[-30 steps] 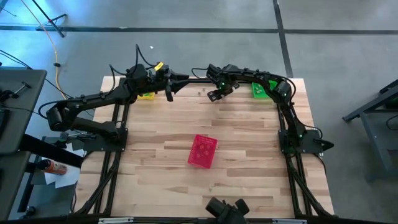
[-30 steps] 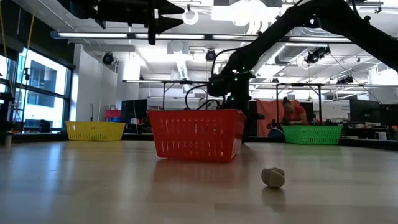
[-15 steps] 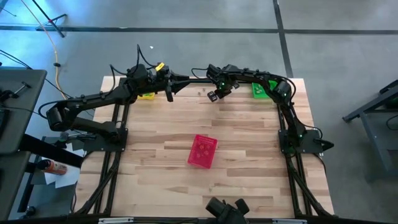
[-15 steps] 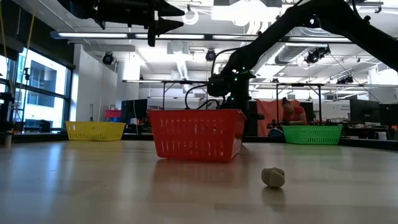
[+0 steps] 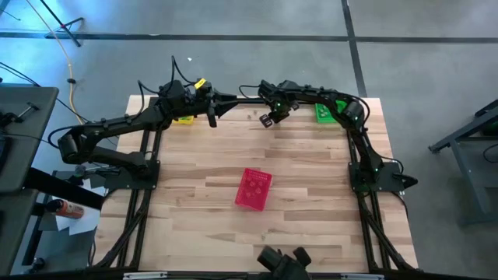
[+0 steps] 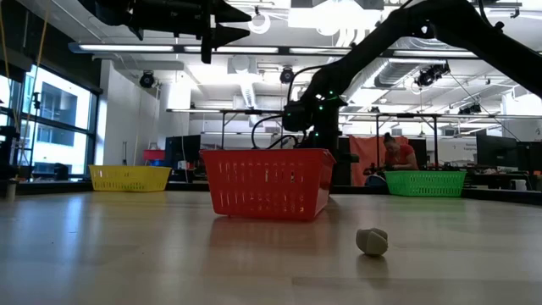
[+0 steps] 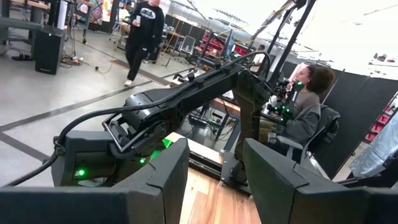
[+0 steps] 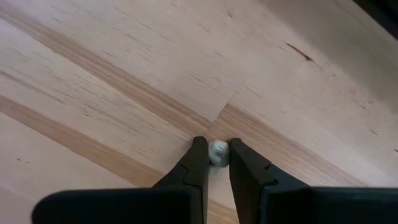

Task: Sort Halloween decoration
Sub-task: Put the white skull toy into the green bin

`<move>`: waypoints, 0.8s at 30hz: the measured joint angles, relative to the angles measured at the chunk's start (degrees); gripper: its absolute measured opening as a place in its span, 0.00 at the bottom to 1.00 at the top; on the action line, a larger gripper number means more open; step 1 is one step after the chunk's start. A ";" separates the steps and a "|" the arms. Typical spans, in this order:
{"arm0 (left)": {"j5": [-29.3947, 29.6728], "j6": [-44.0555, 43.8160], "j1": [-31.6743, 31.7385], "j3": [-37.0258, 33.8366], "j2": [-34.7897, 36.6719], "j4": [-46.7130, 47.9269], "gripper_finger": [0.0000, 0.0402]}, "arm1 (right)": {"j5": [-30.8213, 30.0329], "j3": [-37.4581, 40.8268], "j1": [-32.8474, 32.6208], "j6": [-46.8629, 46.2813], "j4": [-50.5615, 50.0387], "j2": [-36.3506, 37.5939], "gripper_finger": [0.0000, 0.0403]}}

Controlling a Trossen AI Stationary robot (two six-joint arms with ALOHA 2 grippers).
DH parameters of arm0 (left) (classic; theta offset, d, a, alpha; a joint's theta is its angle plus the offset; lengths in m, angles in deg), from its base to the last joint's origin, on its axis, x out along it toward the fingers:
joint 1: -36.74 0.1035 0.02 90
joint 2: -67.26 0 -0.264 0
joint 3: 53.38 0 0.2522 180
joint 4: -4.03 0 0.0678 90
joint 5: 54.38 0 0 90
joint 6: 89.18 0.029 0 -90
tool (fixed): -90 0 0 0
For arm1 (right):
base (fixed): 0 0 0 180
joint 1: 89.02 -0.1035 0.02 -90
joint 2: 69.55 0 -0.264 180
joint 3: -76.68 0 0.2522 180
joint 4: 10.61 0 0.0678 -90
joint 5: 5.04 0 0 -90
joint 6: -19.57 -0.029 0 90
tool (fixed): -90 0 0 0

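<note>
Pale and whitish, a tiny trinket [image 8: 218,150] sits pinched between my right jaws [image 8: 216,163], both fingertips pressed against its sides just above the bench [image 8: 112,81], whose light wood planks fill the rest of that wrist picture. Seen from above, my right jaws [image 5: 267,119] hang over the upper middle of the frame, near the bench's far edge, while my left jaws [image 5: 212,109] stay spread with nothing between them, raised a little to the left of them. Another small pale trinket [image 6: 372,241] lies alone on the wood in the lower right of the low picture, well apart from both sets of jaws. Three mesh baskets stand on the bench: a red one [image 5: 254,189] in the middle of the overhead frame, a yellow one [image 6: 129,178] at the left of the low picture, and a green one [image 6: 426,183] at its right; I cannot tell what any of them holds. Beyond the bench the low view shows a wide workshop with ceiling lights, windows at the left and a seated person in red [image 6: 398,153] behind the green basket. My left wrist picture shows my other arm, a seated person [image 7: 305,112] and someone walking [image 7: 142,34] on the grey floor.
</note>
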 joint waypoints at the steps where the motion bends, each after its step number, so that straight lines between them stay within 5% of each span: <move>1: 0.00 -0.01 0.00 0.00 0.00 0.02 0.36 | 0.00 -0.28 0.00 0.27 -0.20 -0.07 0.09; 13: 0.02 0.01 0.00 0.00 0.00 0.57 0.36 | 0.85 -10.11 0.36 6.12 -4.81 -0.42 0.09; 24: 0.02 0.04 0.00 0.00 0.00 0.52 0.36 | 2.83 -29.95 2.83 12.56 -16.57 -0.20 0.09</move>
